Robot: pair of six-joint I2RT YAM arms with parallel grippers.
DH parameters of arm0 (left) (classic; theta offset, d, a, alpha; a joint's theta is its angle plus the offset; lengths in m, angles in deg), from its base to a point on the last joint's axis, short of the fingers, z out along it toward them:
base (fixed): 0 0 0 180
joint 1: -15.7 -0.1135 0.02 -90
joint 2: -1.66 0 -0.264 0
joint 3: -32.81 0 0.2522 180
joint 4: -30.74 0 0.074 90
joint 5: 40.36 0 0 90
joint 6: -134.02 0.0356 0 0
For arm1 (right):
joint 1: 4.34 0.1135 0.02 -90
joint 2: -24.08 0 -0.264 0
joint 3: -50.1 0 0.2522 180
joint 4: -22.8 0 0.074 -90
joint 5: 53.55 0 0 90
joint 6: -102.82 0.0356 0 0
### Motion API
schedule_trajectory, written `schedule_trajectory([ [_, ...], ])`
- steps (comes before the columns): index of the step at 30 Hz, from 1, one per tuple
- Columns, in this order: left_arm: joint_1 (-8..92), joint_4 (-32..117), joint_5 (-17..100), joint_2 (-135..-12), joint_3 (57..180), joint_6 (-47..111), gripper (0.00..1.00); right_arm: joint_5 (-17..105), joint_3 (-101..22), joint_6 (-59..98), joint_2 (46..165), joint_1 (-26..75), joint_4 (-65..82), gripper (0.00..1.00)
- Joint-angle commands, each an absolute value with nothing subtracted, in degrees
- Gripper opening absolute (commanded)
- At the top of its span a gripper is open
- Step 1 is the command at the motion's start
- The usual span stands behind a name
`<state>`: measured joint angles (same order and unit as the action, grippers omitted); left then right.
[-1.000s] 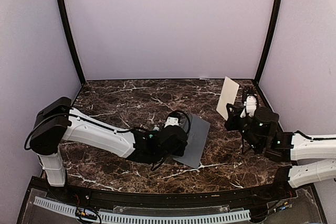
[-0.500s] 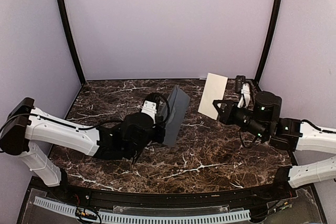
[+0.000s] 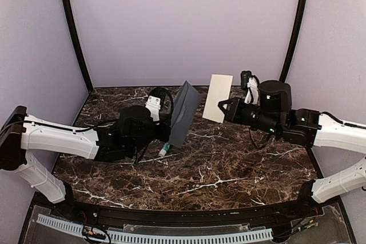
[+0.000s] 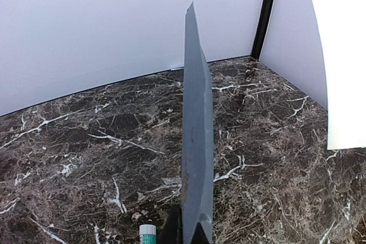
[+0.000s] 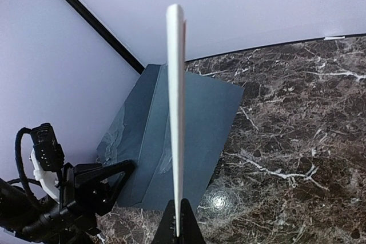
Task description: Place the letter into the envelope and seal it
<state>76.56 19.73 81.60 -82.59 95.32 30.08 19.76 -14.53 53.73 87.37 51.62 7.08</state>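
Note:
The blue-grey envelope (image 3: 185, 112) is lifted off the marble table (image 3: 229, 158), standing on edge in my left gripper (image 3: 167, 123), which is shut on its lower end. Seen edge-on, the envelope (image 4: 197, 141) rises from the left gripper (image 4: 189, 234). To its right, the pale tan letter (image 3: 218, 98) is held upright in the air by my right gripper (image 3: 226, 110), shut on its edge. In the right wrist view the letter (image 5: 176, 118) shows as a thin blade above the right gripper (image 5: 178, 227), with the envelope (image 5: 189, 141) facing it just beyond.
A small white-and-green glue stick (image 3: 164, 149) lies on the table below the envelope; its cap (image 4: 147, 234) shows beside my left fingers. Black frame posts (image 3: 74, 32) stand at the back corners, with pale walls behind.
Both arms have risen and moved left, the right one toward the centre. The envelope came up off the table onto its edge, uncovering the glue stick. The letter moved left, close to the envelope.

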Motion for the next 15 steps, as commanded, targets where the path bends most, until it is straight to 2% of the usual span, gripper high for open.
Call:
schedule_trajectory([
  [1, 75.3, 19.7, 76.9, -83.4, 96.0, 29.0, 0.0, 22.3, -19.1, 57.8, 91.8, 53.7, 2.7, 0.0],
  [15, 74.9, 21.0, 72.5, -81.3, 95.1, 27.0, 0.0, 13.3, -30.6, 67.7, 100.9, 65.5, -9.7, 0.0],
])
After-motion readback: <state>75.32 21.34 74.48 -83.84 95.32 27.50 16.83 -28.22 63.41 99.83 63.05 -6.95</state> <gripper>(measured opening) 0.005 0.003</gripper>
